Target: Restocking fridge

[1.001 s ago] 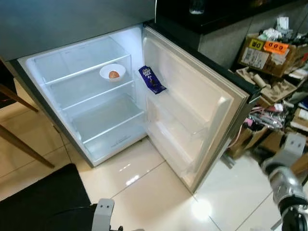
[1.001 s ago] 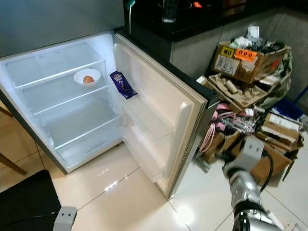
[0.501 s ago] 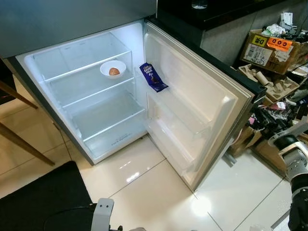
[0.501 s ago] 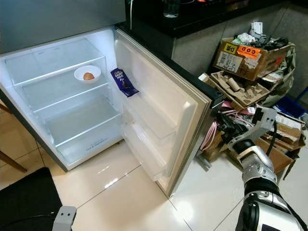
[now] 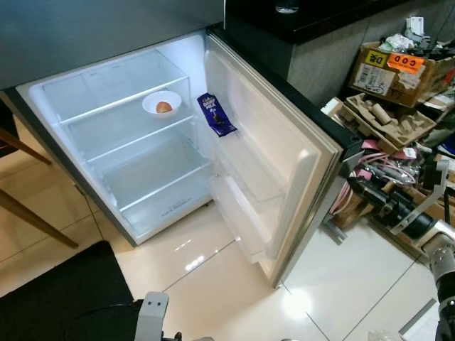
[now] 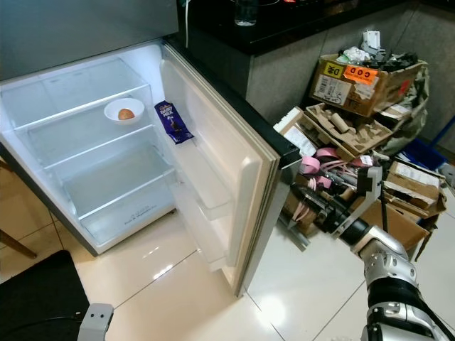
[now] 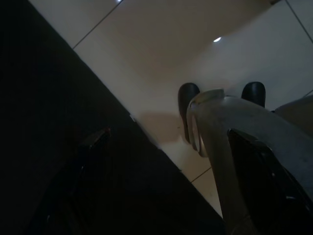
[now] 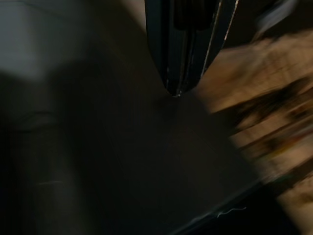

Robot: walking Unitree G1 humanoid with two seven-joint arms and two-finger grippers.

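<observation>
The small fridge [image 5: 106, 153] stands open and lit. A white bowl [image 5: 162, 104] with a small brown round thing in it sits on its middle glass shelf. A purple chocolate bar [image 5: 215, 116] stands in the top rack of the fridge door [image 5: 284, 167], which is partly swung in. My right gripper [image 6: 311, 204] reaches to the door's outer face near its free edge; its fingers [image 8: 183, 49] lie together, shut, with nothing between them. My left gripper [image 7: 171, 147] hangs low over the floor and a black mat, fingers apart.
Cardboard boxes [image 5: 398, 67], egg trays and pink cables [image 6: 323, 160] crowd the floor to the right of the door. A black counter with a glass [image 5: 286, 6] runs behind. Wooden chair legs [image 5: 32, 213] stand at the left and a black mat [image 5: 60, 295] lies at the near left.
My right arm has risen from low at the right and reached to the door's outer side. The door has swung somewhat towards the fridge. The left arm is still.
</observation>
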